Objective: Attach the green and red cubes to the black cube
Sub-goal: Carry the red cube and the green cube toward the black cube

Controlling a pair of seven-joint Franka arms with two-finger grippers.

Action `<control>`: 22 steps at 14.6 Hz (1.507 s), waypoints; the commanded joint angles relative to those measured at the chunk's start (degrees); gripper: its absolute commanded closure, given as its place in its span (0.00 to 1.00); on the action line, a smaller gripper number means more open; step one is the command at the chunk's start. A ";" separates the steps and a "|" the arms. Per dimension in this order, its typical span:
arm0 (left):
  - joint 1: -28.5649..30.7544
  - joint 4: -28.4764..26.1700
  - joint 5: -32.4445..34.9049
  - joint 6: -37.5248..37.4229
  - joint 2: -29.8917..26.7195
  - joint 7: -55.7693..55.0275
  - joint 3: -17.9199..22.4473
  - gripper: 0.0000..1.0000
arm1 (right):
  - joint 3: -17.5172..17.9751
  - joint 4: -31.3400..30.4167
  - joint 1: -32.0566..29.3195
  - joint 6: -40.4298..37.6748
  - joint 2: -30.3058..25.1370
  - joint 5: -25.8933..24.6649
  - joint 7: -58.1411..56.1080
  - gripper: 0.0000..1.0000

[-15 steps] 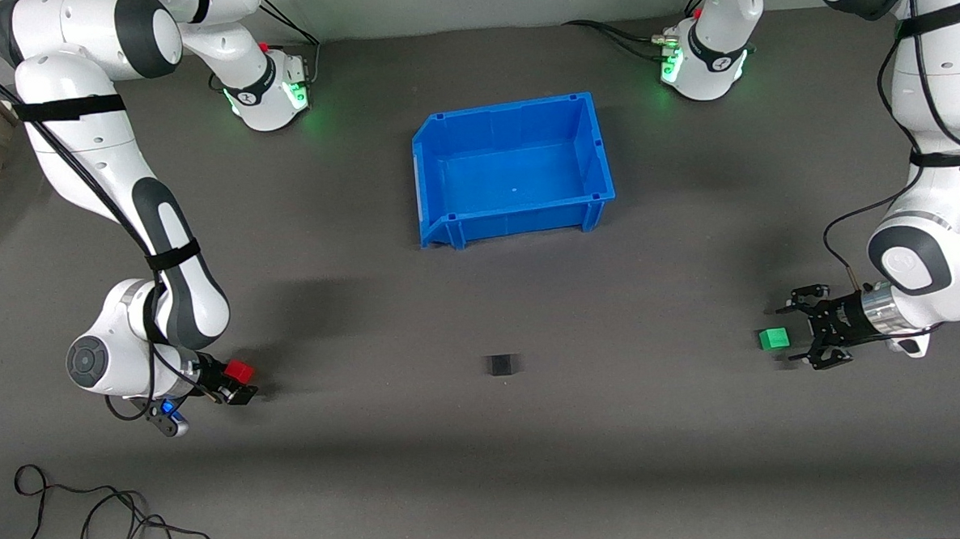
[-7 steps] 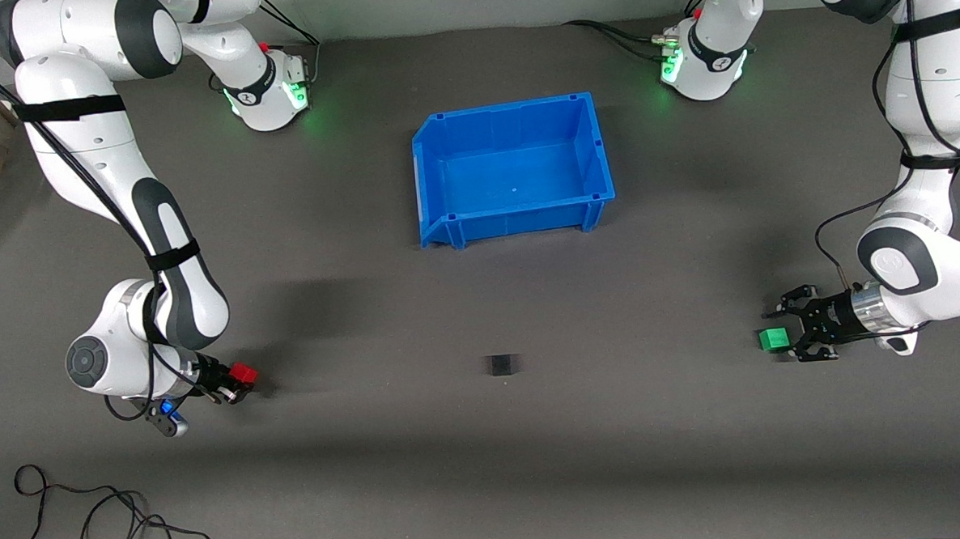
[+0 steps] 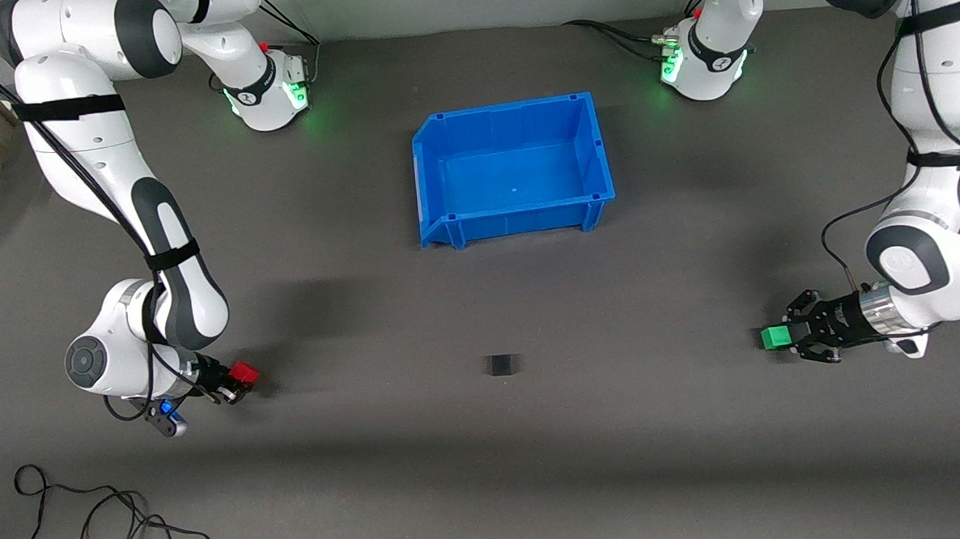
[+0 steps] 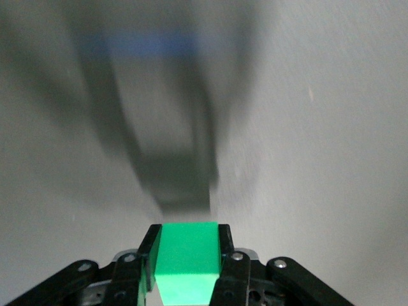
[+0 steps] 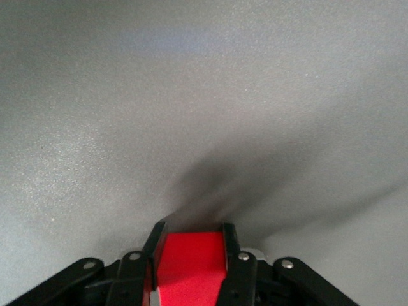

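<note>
The black cube (image 3: 501, 365) sits alone on the grey mat, nearer to the front camera than the blue bin. My left gripper (image 3: 784, 337) is shut on the green cube (image 3: 774, 337) low over the mat at the left arm's end; in the left wrist view the green cube (image 4: 187, 258) fills the space between the fingers (image 4: 148, 255). My right gripper (image 3: 236, 383) is shut on the red cube (image 3: 245, 373) low over the mat at the right arm's end; the red cube (image 5: 190, 264) sits between its fingers (image 5: 153, 255).
An empty blue bin (image 3: 428, 174) stands mid-table, nearer the arm bases. Loose black cables (image 3: 94, 521) lie at the front edge by the right arm's end.
My left gripper has closed its fingers onto the green cube, which was lying in front of its open fingers before. My right gripper has also closed its fingers onto the red cube, almost unmoved.
</note>
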 commanded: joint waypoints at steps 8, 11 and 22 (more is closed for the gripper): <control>-10.83 11.86 -0.76 -1.41 1.26 -14.92 -5.04 1.00 | 0.07 6.80 4.32 -1.94 0.17 7.35 26.03 1.00; -16.45 13.01 -0.67 4.47 3.81 -22.28 -5.13 1.00 | -0.01 9.43 8.63 -2.03 0.25 7.35 38.52 1.00; -31.67 23.82 3.28 13.97 16.29 -35.75 -4.60 1.00 | 0.07 19.88 21.03 -1.41 7.27 7.09 71.22 1.00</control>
